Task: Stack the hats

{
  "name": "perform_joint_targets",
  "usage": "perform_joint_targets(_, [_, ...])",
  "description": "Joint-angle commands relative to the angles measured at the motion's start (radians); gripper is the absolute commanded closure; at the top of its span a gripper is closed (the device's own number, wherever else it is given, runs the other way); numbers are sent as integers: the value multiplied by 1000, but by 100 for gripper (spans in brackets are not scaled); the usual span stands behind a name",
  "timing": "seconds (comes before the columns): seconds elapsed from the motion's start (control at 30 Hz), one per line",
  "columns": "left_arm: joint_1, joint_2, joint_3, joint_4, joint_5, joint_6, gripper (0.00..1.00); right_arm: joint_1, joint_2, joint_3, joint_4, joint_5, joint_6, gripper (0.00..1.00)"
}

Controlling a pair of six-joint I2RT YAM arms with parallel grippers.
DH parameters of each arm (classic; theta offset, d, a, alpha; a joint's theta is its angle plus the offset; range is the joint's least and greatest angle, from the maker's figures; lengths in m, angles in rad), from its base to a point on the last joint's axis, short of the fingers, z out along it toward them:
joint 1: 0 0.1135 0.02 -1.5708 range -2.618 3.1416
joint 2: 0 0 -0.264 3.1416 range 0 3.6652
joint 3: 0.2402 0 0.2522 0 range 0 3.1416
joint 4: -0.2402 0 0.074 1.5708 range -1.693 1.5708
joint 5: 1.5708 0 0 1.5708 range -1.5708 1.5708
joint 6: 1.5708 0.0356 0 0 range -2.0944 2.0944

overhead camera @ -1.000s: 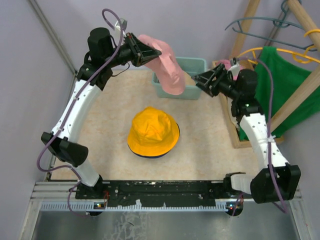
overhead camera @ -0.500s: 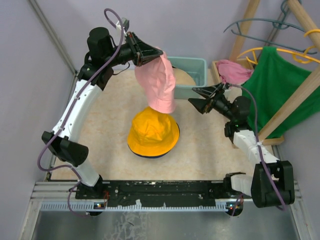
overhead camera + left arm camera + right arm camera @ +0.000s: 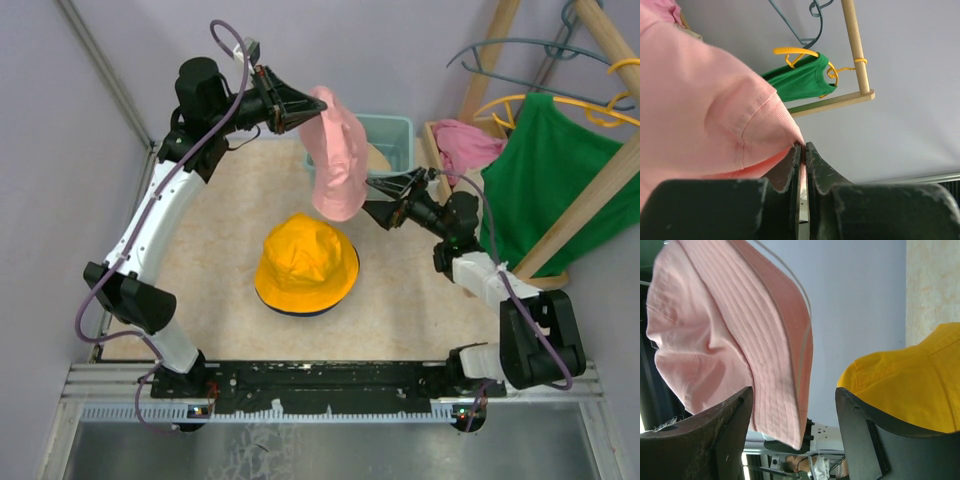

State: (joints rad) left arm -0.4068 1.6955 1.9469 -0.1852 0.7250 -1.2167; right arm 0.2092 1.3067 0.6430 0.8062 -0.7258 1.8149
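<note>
Beige tabletop (image 3: 210, 230) carries the yellow-orange hat (image 3: 306, 262) at centre. The left gripper (image 3: 312, 106) pinches the pink hat (image 3: 337, 165), which hangs just beyond it. The right gripper (image 3: 370, 195) is spread beside the brim. Step in hand: reaching with the right gripper to grasp the pink hat. Next: centre the pink hat over the yellow crown, then lower it.

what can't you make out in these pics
- Under the yellow hat: top view, the hat covers all but a dark rim.
- Inside the bin: top view, the pink hat hangs in front.
- Whether the right gripper touches the pink hat: right wrist view, depth unclear.
</note>
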Motion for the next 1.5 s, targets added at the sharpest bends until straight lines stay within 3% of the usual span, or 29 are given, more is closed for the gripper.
perform_joint_targets(0.0, [1, -46, -12, 61, 22, -22, 89, 12, 24, 69, 111, 33, 2, 33])
perform_joint_targets(0.43, [5, -65, -53, 93, 40, -39, 89, 82, 199, 227, 201, 50, 25, 30])
perform_joint_targets(0.73, [21, -57, -36, 102, 48, -50, 89, 58, 124, 195, -8, 46, -154, 30])
perform_joint_targets(1.03, [21, -58, -40, 107, 48, -58, 90, 81, 194, 231, 105, 45, -86, 30])
perform_joint_targets(1.07, [21, -61, -46, 108, 47, -55, 90, 86, 203, 241, 120, 46, -72, 33])
perform_joint_targets(1.13, [22, -70, -68, 112, 43, -52, 90, 91, 214, 261, 132, 46, -55, 49])
perform_joint_targets(1.27, [45, -97, -129, 110, 43, -29, 90, 91, 207, 269, 142, 41, -30, 95])
perform_joint_targets(1.3, [57, -107, -151, 107, 44, -21, 90, 91, 202, 269, 137, 39, -31, 100])
perform_joint_targets(1.47, [171, -188, -273, 52, 56, 35, 92, 91, 155, 274, 80, 33, -45, 100])
